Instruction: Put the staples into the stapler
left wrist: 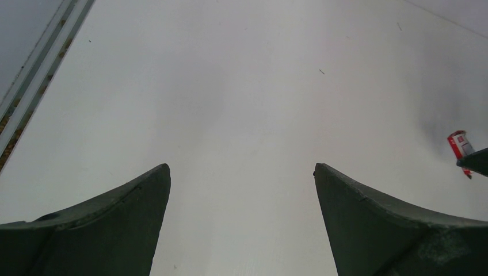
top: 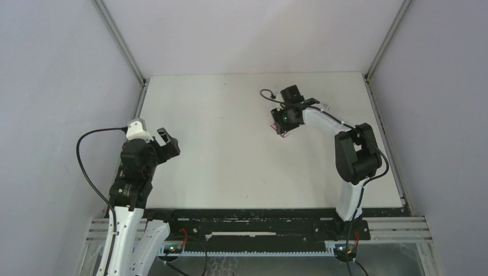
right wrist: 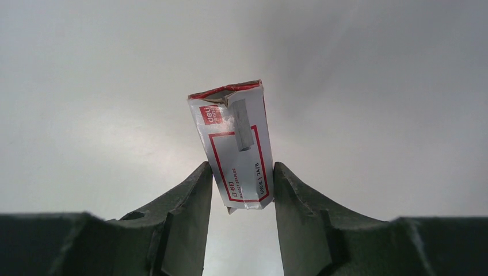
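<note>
While the right gripper (right wrist: pixel 243 168) pinches the box (right wrist: pixel 230 149) by its near end, at the table's (top: pixel 218 167) one o'clock, the staples (right wrist: pixel 242 124) seemingly lie loose toward twelve; tilting could spill them. Left gripper (left wrist: pixel 241 172) gapes, empty.

Over my white table (top: pixel 230 172) I see the staple box (right wrist: pixel 233 167), just right of centre; pinched in my right gripper.
</note>
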Controlling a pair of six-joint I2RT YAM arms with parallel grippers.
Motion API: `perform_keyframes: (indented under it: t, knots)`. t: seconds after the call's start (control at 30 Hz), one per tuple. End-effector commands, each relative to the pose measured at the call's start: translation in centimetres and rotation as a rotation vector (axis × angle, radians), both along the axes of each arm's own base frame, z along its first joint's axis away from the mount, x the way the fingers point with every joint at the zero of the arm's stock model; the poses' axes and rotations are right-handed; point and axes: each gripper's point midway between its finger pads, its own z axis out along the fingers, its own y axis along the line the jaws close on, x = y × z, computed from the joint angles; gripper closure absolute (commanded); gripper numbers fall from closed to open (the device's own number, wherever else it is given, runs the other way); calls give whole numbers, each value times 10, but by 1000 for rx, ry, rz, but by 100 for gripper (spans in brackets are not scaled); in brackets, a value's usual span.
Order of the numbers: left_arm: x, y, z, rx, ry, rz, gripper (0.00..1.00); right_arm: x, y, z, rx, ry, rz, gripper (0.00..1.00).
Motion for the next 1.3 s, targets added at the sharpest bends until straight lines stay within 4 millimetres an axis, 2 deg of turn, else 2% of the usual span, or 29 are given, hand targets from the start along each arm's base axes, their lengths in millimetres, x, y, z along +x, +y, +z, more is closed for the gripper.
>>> perform_keyframes:
  t: [0.0,0.03,0.17,0.2,0.3,0.37,0.63,0.77,0.83,0.97,1.1,1.27]
  knots:
    - [5,-3,-1,2,-11,-25,2,-22,48,12,17,-30,165,59]
    - [5,-4,-1,0,-10,-29,2,-29,60,10,11,-30,204,58]
    - [5,-5,-1,-5,-11,-37,2,-44,87,-1,-33,-36,285,58]
    - [5,-6,-1,-5,-12,-40,2,-47,91,-5,-47,-36,295,55]
    - [5,-7,-1,-7,-11,-42,2,-53,98,-10,-79,-50,307,37]
    - [5,-7,-1,-8,-11,-43,2,-56,100,-11,-90,-66,306,32]
    - [7,-13,-2,-21,-8,-73,2,-69,99,-18,-109,-108,278,31]
    - [7,-14,-1,-23,-10,-79,2,-77,108,-15,-83,-126,293,30]
    - [8,-14,-1,-22,-11,-80,2,-85,107,-20,-85,-113,303,30]
    - [8,-15,-2,-25,-9,-83,2,-89,109,-25,-87,-108,306,29]
    - [8,-15,-2,-26,-6,-87,2,-83,107,-29,-116,-130,273,29]
    - [8,-15,-1,-25,-11,-87,2,-66,86,-30,-175,-162,160,29]
